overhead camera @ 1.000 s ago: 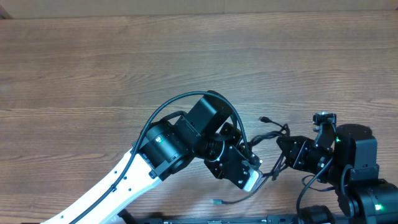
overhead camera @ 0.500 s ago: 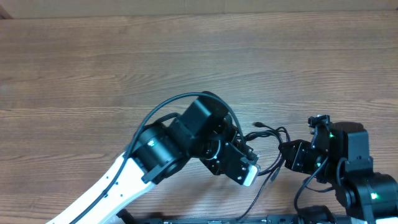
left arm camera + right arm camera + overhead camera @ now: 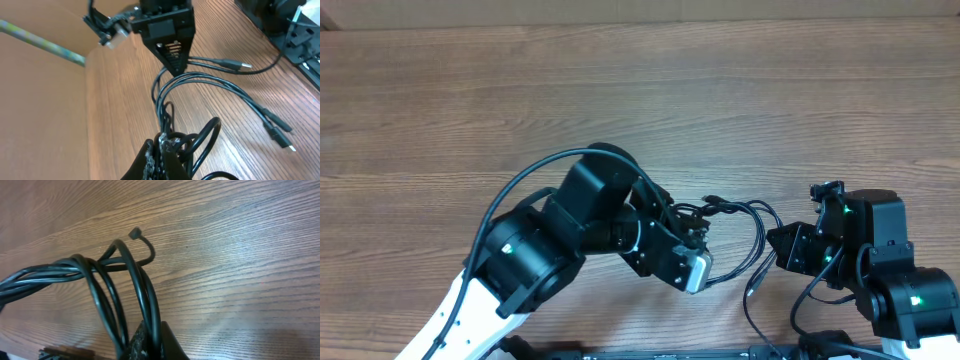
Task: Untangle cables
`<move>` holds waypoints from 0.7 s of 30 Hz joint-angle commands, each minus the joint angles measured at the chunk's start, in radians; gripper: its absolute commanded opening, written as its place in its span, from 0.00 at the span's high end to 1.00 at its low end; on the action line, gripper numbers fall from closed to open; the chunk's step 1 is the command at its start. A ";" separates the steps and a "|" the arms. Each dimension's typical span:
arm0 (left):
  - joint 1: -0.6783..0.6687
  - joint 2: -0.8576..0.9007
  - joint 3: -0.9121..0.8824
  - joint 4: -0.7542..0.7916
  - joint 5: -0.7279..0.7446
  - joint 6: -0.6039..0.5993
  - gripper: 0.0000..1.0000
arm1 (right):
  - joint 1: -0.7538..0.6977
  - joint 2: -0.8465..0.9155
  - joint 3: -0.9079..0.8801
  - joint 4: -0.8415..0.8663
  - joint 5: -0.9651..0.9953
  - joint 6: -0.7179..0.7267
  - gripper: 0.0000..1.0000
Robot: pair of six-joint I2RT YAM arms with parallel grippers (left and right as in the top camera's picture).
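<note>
– 2 sets of jaws, both pinching the cables (image 3: 50, 272): left jaws on the knotted bunch, right jaws on a few looped strands. The cords are strung between the 2 arms, over the bench (image 3: 620, 100).
– How will they handle?
– Light, limp and fairly slick, I'd judge; loops slide but snag at the knot.
– Where to grip?
– Near a free plug end (image 3: 234, 65), on 1 strand, not the bundle.

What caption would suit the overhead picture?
Left claw and right claw, both shut on black cables, above a wooden table.
</note>
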 commanded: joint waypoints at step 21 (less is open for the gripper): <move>0.032 -0.028 0.026 0.142 0.088 -0.221 0.96 | -0.002 -0.002 0.018 0.005 0.017 -0.015 0.19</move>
